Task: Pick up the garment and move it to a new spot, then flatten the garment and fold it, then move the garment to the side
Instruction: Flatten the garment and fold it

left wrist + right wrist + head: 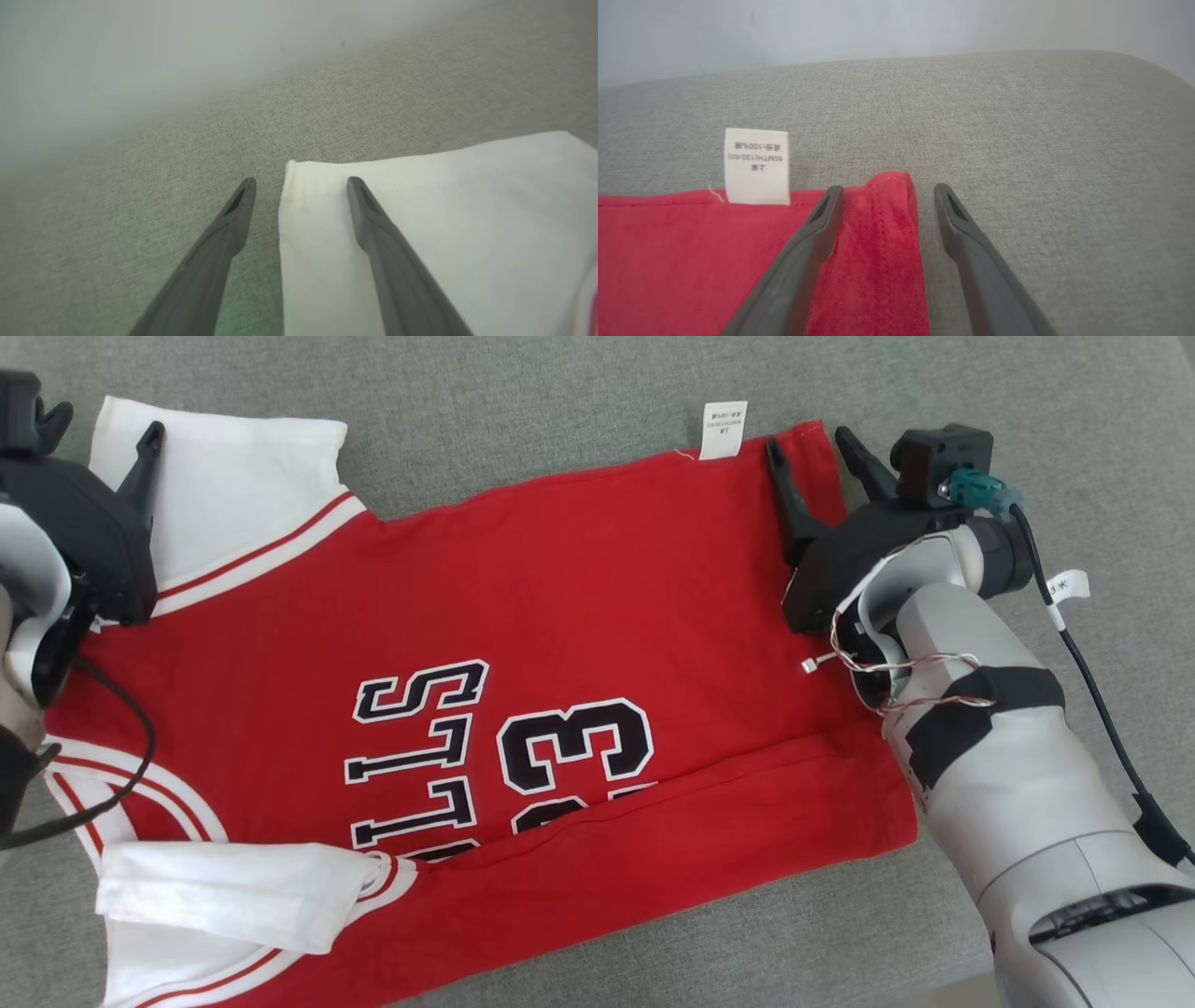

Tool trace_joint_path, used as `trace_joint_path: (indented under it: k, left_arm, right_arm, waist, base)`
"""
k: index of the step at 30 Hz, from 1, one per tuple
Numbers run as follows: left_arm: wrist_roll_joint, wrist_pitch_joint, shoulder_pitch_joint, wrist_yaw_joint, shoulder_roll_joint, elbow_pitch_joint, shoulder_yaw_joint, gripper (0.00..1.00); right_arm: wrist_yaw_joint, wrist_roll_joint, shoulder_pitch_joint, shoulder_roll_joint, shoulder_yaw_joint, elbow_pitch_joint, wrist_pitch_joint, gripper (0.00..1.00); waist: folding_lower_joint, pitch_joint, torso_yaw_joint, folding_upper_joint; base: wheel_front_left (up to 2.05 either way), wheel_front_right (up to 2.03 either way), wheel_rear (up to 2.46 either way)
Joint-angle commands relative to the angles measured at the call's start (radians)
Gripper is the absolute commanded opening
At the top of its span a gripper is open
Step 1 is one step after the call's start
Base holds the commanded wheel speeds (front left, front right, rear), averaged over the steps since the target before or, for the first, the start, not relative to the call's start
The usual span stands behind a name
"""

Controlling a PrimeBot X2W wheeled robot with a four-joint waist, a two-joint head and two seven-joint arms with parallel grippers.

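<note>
The garment (560, 616) is a red jersey with white sleeves and black lettering. It lies spread out on the grey cloth surface (560, 392), its lower strip folded up along a crease. My left gripper (98, 429) stands open at the far white sleeve (233, 485). In the left wrist view it (301, 183) straddles the edge of that sleeve's (467, 210) corner. My right gripper (808, 441) is open at the garment's far hem corner. The right wrist view shows that red corner (887, 219) between the spread fingers of the gripper (889, 188), ungripped.
A white care label (724, 429) sticks out from the hem beside the right gripper, as the right wrist view shows (756, 165). The near white sleeve (233, 896) lies folded over the jersey. A pale wall (878, 28) rises behind the surface, whose edge curves at right (1157, 65).
</note>
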Motion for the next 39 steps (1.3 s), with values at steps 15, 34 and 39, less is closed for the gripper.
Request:
trace_joint_path:
  k: [15, 34, 39]
  left_arm:
    - [-0.124, -0.1, -0.057, 0.002, -0.035, 0.083, -0.078, 0.0]
    - [-0.219, -0.356, 0.24, 0.023, -0.039, -0.12, -0.053, 0.0]
    - [-0.234, -0.371, 0.383, 0.07, -0.031, -0.283, -0.019, 0.0]
  right_arm:
    - [-0.003, 0.028, -0.046, -0.016, 0.04, 0.066, -0.075, 0.0]
    - [-0.003, 0.098, 0.225, -0.115, 0.069, -0.073, -0.102, 0.0]
    - [-0.003, 0.132, 0.326, -0.141, 0.054, -0.166, -0.101, 0.0]
  waist:
    - [-0.0001, -0.04, 0.025, -0.0002]
    - [-0.0001, -0.223, 0.113, -0.0002]
    - [-0.0001, -0.247, 0.137, -0.0002]
  base:
    - [0.0, 0.0, 0.0]
    - [0.0, 0.0, 0.0]
    - [0.0, 0.0, 0.0]
